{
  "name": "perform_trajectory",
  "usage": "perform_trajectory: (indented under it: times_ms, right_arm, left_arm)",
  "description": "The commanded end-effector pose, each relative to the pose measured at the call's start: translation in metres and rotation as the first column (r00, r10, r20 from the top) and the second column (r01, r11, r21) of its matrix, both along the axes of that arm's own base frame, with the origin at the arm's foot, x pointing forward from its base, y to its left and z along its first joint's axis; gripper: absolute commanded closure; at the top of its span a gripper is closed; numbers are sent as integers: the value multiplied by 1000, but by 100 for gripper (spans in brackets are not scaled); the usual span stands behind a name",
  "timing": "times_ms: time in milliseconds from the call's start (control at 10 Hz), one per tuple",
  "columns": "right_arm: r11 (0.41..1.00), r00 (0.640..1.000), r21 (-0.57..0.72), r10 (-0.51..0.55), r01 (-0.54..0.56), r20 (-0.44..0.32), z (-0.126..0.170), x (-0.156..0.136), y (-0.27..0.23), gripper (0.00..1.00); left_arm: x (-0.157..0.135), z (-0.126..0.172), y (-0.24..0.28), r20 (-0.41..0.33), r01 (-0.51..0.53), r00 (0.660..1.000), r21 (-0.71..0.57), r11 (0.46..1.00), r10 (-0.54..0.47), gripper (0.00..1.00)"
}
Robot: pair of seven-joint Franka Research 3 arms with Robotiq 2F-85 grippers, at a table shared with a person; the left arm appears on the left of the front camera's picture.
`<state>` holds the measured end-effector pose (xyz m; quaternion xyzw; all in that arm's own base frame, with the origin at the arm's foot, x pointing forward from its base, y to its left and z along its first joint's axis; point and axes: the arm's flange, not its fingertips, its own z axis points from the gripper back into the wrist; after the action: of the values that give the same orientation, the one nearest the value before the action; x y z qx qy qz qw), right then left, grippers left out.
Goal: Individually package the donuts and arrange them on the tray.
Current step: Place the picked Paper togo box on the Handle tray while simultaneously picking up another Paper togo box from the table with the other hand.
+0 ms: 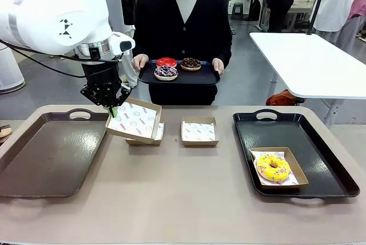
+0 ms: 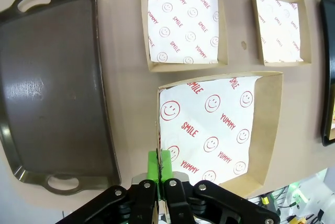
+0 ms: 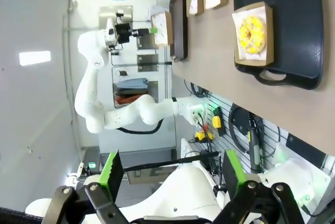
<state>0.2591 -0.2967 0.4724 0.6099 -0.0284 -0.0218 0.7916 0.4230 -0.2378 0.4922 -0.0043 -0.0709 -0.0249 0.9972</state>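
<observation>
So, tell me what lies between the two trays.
Front view: between the brown tray and black tray lie two empty boxes, with a third box held tilted over one by the left gripper.

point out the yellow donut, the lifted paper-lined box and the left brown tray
yellow-glazed ring donut [image 1: 264, 169]: front view, left side of its glazed ring
brown cardboard box lined with smiley-print paper [image 2: 209, 130]: left wrist view, middle of the liner
dark brown plastic tray [image 1: 51, 153]: front view, bare floor

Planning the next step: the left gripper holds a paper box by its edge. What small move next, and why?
Probably ease the empty paper box toward the person's tray: the left gripper pinches its rim, lifted, and three donuts wait there unboxed.
</observation>
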Motion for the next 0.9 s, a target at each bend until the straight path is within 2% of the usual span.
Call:
perform_trajectory:
  times_ms: [0,600,800]
  right_arm:
    - [999,999,40,-36,34,36,-3,5,-13,0]
    - [995,995,50,-90,88,31,-5,4,-11,0]
    - [997,997,39,-66,65,29,-5,2,-11,0]
  left_arm:
    - [19,1,-4,12,-36,999,21,999,36,100]
    - [58,8,3,51,-44,998,-24,999,45,100]
    - [63,4,5,69,-42,997,-34,999,44,100]
